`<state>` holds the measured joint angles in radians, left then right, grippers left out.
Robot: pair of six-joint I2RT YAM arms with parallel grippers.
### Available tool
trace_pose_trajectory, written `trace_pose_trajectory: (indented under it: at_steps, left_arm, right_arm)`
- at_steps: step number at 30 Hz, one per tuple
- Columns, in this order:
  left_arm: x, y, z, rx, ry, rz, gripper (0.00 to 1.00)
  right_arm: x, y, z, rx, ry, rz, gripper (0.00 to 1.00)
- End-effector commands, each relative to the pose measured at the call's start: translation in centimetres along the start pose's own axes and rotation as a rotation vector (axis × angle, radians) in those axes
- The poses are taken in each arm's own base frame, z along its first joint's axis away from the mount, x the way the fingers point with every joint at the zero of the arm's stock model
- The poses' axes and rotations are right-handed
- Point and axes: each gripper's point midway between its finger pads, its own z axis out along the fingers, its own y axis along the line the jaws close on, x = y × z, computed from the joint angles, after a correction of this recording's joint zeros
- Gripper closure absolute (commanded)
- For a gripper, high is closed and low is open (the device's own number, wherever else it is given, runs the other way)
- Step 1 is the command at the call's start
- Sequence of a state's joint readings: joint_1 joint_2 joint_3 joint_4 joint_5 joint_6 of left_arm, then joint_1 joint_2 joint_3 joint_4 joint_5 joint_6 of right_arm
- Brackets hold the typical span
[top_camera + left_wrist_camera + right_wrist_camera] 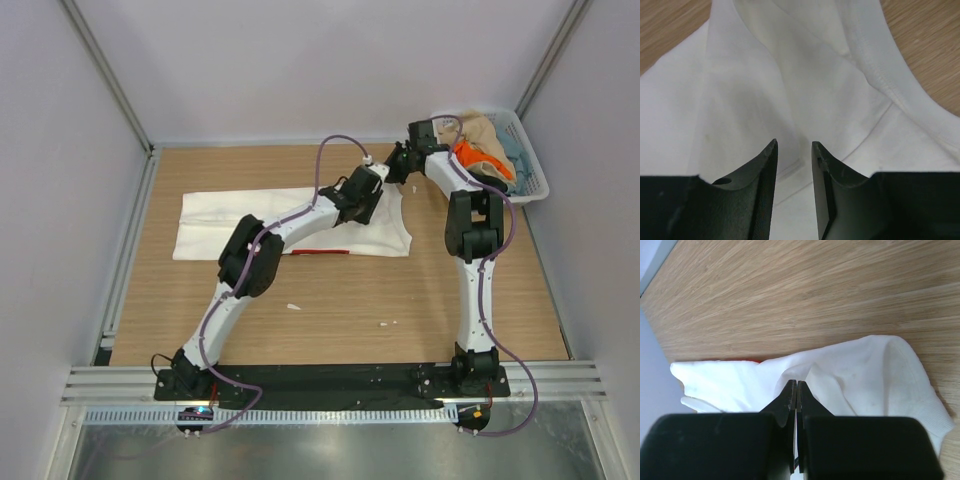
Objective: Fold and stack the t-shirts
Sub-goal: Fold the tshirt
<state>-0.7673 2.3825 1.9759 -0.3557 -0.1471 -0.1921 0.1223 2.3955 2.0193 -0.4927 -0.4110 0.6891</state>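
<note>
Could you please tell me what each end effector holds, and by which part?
The right end effector pinches the white t-shirt at a bunched fold beside its sleeve; the left end effector, jaws apart above it, holds nothing.

Light wooden table top [330, 310] with fine straight grain, seen from above and, closer, in both wrist views. Pale grey walls [330, 60] at the back and on both sides, with a slanting metal upright in the far left corner [105, 70] and another in the far right corner [550, 55]. White plastic lattice basket [532, 155] at the far right corner, set at a slight angle. Two small white specks on bare wood near the middle front, one [293, 306] to the left of the other [385, 323]. Along the near edge, a black plate [340, 378] between silver rails [110, 385]. In front of it, a white slotted strip [330, 414], then dull sheet metal [330, 450].
</note>
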Motion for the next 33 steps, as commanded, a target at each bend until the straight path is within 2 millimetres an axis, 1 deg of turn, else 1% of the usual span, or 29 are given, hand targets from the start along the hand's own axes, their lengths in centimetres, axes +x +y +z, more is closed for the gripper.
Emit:
trace_pose_trajectory:
  at_steps: [1,3,6,9,13,14,16,18,19,20,22,23,25,28,29,31,32,33]
  left_arm:
    - [-1.3,1.1,-0.2,-0.045,-0.013,0.037,0.66]
    - [-0.9,1.0,-0.2,-0.038,0.011,0.045,0.69]
    - [-0.8,0.4,-0.2,-0.005,0.017,0.036,0.66]
    - [-0.5,0.2,-0.1,0.003,0.028,0.025,0.65]
    - [-0.2,0.0,-0.1,0.011,0.042,0.027,0.67]
    - [0.0,0.1,0.0,0.01,0.048,0.034,0.7]
    - [0.2,0.1,0.1,0.013,0.054,0.042,0.72]
    - [0.9,0.2,0.3,0.011,0.08,0.055,0.74]
    - [0.7,0.2,0.3,0.008,0.08,0.058,0.76]
    - [0.8,0.3,0.3,0.003,0.086,0.062,0.81]
    - [0.7,0.3,0.2,0.005,0.085,0.074,0.86]
    - [0.7,0.4,0.1,0.002,0.085,0.077,0.92]
    - [-0.2,0.7,-0.4,-0.004,0.066,0.088,1.0]
    - [-1.9,1.3,-1.5,-0.035,0.025,0.104,1.0]
    - [-3.0,1.6,-2.4,-0.041,0.004,0.103,1.0]
    - [-4.3,2.2,-3.6,-0.053,-0.025,0.118,1.0]
    - [-5.6,2.7,-4.7,-0.057,-0.052,0.116,1.0]
    - [-6.0,2.9,-5.2,-0.055,-0.06,0.121,1.0]
  right_arm:
    - [-2.3,4.1,-3.7,-0.092,-0.079,-0.03,0.98]
    - [-2.5,4.2,-3.7,-0.094,-0.083,-0.024,0.98]
    - [-2.8,4.3,-3.8,-0.1,-0.09,-0.022,0.98]
    - [-3.0,4.4,-3.9,-0.105,-0.096,-0.017,0.98]
    - [-3.1,4.2,-3.8,-0.102,-0.097,-0.009,0.98]
    - [-3.0,4.3,-3.8,-0.102,-0.095,-0.008,0.98]
    - [-2.9,4.2,-3.7,-0.101,-0.093,-0.001,0.98]
    - [-3.0,4.3,-3.7,-0.104,-0.097,-0.004,0.98]
    - [-3.1,4.3,-3.8,-0.105,-0.1,-0.003,0.98]
    - [-3.1,4.3,-3.8,-0.105,-0.1,-0.003,0.98]
    - [-3.2,4.3,-3.8,-0.105,-0.101,-0.002,0.98]
    - [-3.1,4.3,-3.8,-0.105,-0.1,-0.003,0.98]
    - [-3.1,4.3,-3.8,-0.104,-0.099,-0.002,0.98]
    - [-3.3,4.3,-4.0,-0.097,-0.1,-0.014,0.99]
    - [-3.1,4.3,-4.2,-0.09,-0.093,-0.013,0.99]
    - [-3.4,4.8,-4.6,-0.095,-0.094,-0.019,0.99]
    - [-3.1,4.9,-4.8,-0.088,-0.081,-0.017,0.99]
    - [-3.1,4.9,-5.0,-0.084,-0.079,-0.023,0.99]
